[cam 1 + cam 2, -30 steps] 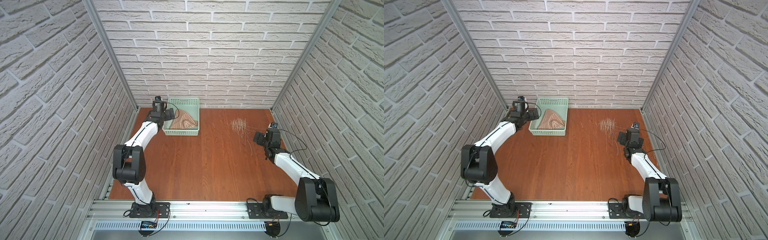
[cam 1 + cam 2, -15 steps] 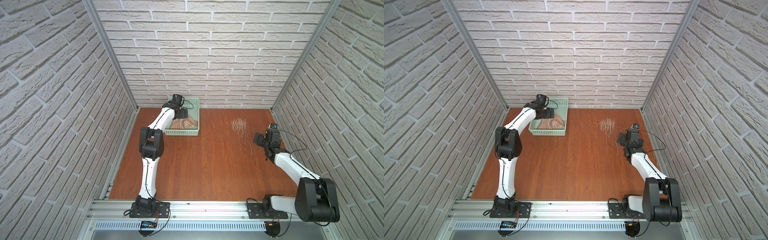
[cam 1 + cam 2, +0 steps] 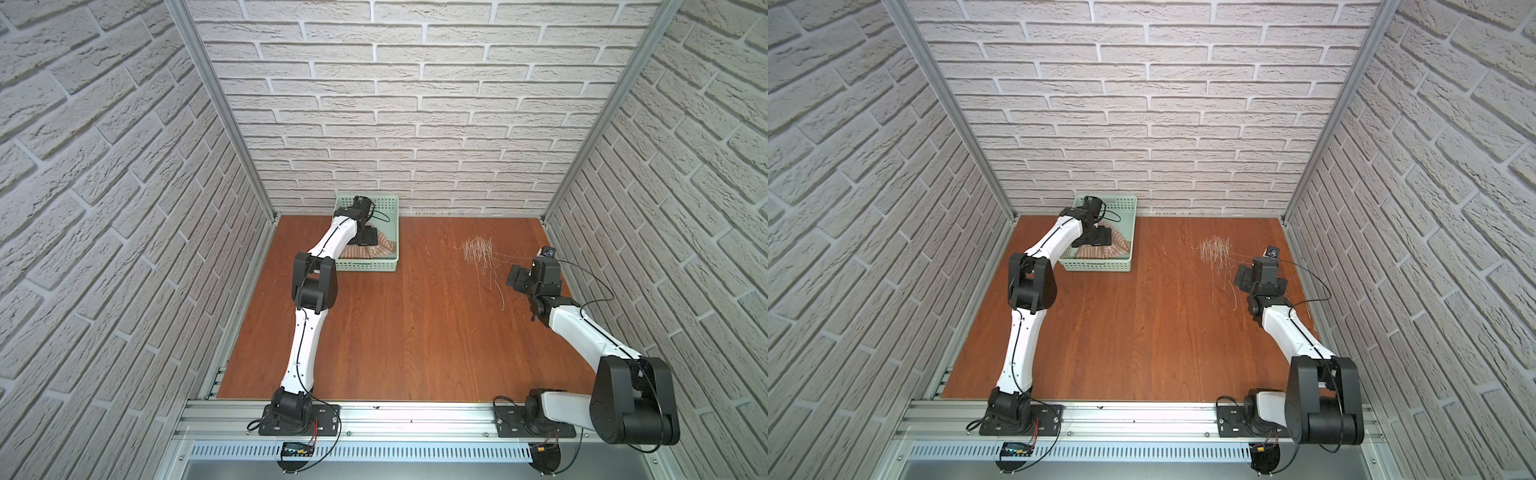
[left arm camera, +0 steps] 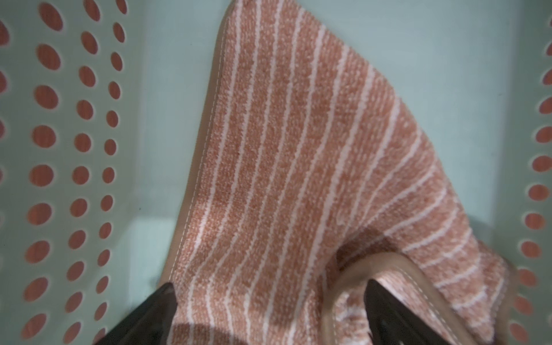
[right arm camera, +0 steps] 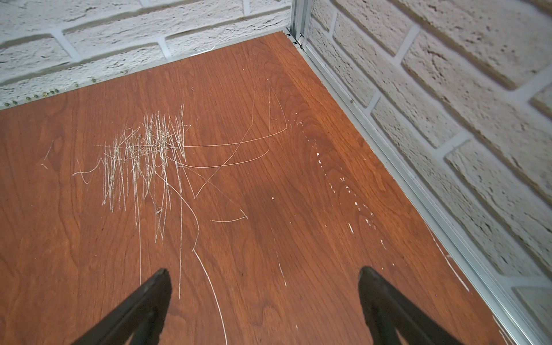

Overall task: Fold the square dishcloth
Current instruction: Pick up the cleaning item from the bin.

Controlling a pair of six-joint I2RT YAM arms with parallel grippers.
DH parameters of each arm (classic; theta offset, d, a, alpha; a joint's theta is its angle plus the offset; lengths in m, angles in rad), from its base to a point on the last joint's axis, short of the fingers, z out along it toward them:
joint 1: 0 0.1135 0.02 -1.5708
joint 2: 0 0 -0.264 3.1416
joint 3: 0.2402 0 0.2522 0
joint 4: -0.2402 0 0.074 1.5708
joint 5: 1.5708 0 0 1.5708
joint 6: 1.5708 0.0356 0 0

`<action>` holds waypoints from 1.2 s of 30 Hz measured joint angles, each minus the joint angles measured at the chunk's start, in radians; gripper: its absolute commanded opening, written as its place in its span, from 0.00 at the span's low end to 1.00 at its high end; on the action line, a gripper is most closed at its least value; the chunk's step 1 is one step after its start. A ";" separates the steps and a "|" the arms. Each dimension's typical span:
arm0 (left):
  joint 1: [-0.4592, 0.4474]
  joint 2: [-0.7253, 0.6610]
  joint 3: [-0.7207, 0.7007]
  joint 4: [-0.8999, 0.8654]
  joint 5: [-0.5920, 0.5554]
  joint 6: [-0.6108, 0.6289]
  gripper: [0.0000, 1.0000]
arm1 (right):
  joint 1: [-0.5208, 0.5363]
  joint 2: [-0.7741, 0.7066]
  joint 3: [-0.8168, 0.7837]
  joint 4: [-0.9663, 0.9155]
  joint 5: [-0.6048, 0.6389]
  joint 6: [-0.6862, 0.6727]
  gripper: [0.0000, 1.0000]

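Inside basket (image 3: 365,266), dishcloth (image 3: 385,248) beneath left pincer (image 4: 270,285)

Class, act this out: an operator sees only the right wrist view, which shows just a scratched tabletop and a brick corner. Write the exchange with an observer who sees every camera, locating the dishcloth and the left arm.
Operator: Where is the dishcloth?
Observer: The dishcloth lies rumpled inside the green basket, by the back wall on the left arm's side.
Operator: What is the left arm doing?
Observer: The left end effector is down in the basket, open, with cloth between its fingers.
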 measured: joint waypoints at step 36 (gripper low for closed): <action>-0.215 -0.349 0.224 -0.067 0.048 0.117 0.00 | 0.000 -0.094 -0.001 -0.026 0.060 0.036 0.99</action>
